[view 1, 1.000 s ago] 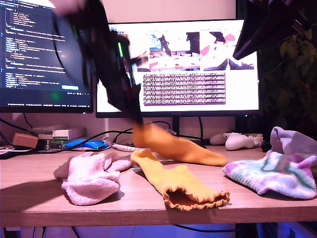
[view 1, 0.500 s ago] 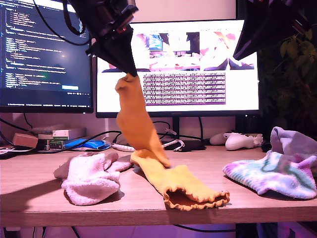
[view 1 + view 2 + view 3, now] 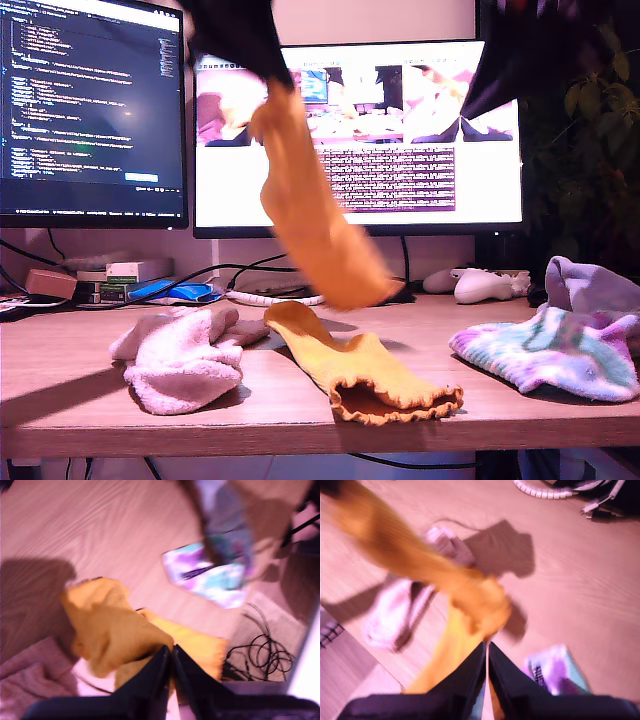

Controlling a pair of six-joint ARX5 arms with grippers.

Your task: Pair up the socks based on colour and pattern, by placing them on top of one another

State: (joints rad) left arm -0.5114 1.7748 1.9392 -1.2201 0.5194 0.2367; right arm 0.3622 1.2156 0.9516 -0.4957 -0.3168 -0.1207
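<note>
My first gripper [image 3: 170, 652], fingers pinching the swinging mustard sock [image 3: 310, 220], should lower slowly onto the frilly-cuffed mustard sock [image 3: 360, 375] lying on the worktop [image 3: 60, 390], matching its line.

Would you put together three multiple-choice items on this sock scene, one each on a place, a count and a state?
1. Where is the controller?
A) between the pink socks
B) at the back of the desk, toward the exterior view's right
C) on a monitor

2. How many yellow socks show?
A) one
B) two
C) four

3. How is the lifted sock?
A) hanging above the desk
B) folded flat
C) draped on a keyboard

Answers: 1 B, it sits farther back than the tie-dye sock. 2 B, one is lifted and one flat sock lies on the desk. 3 A, it dangles clear of the flat sock.
</note>
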